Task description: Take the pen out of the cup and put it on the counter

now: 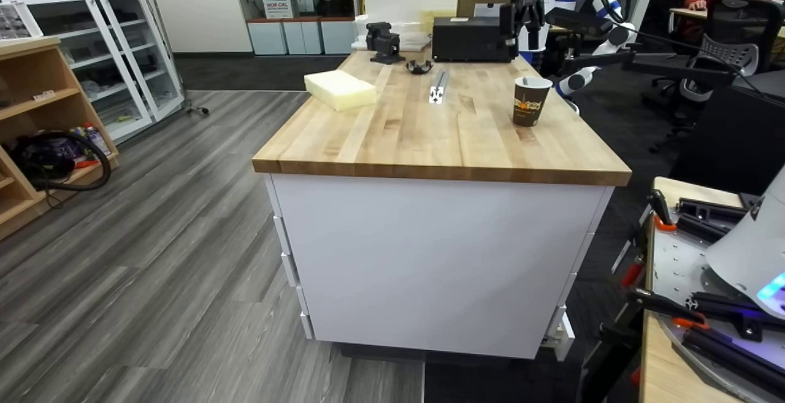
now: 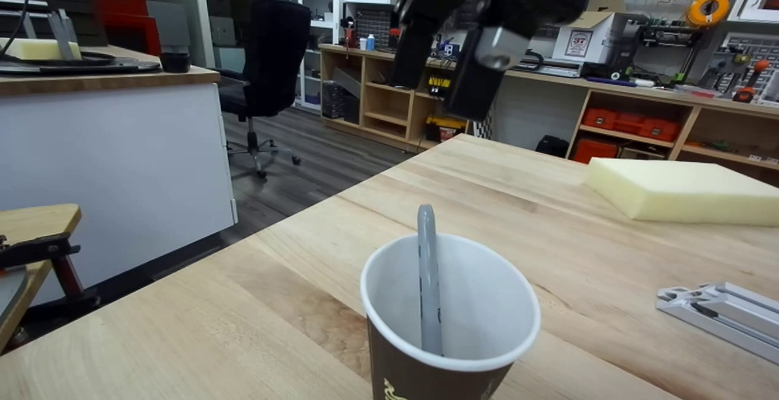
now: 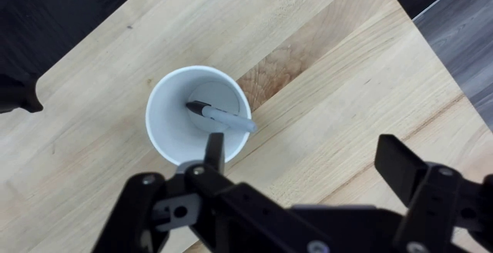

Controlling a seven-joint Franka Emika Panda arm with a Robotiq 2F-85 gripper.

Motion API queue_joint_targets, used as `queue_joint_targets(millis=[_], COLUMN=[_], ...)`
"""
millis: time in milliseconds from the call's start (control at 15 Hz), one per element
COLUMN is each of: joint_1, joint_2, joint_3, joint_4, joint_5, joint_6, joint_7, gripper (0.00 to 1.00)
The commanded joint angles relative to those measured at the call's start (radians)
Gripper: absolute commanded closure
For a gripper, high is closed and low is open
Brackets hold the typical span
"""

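The cup (image 1: 528, 106) is brown with a white inside and stands upright on the wooden counter (image 1: 398, 139). It also shows in an exterior view (image 2: 426, 382) and in the wrist view (image 3: 163, 129). The pen (image 2: 429, 284) is grey with a black end. It leans inside the cup, black end down, its grey end above the rim; the wrist view shows it too (image 3: 229, 119). My gripper (image 3: 300, 137) is open and empty, above the counter and almost over the cup. In the wrist view one finger overlaps the cup's rim. The gripper shows in both exterior views (image 1: 522, 40) (image 2: 433, 97).
A pale yellow foam block (image 1: 341, 89) and a metal profile (image 1: 438, 86) lie on the counter. A black box (image 1: 469, 39), a vise (image 1: 384, 42) and a small black part (image 1: 419, 67) are farther along it. The counter's edge (image 3: 96, 33) is near the cup.
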Motion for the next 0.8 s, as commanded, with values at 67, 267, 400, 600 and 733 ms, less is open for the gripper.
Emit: queue_joint_targets(millis=[67, 267, 400, 600, 733], joint_1=[-0.006, -0.021, -0.036, -0.056, -0.068], joint_2=[0.001, 0.030, 0.056, 0.090, 0.114], joint_3=[0.010, 0.002, -0.006, -0.014, -0.015], joint_4=[0.008, -0.005, -0.014, -0.029, -0.033], joint_5=[-0.002, 0.024, 0.045, 0.053, 0.052], joint_6=[-0.007, 0.010, 0.045, 0.146, 0.200], joint_7=[0.003, -0.020, -0.043, -0.061, -0.078], gripper=[0.00, 0.00, 0.00, 0.00, 0.04])
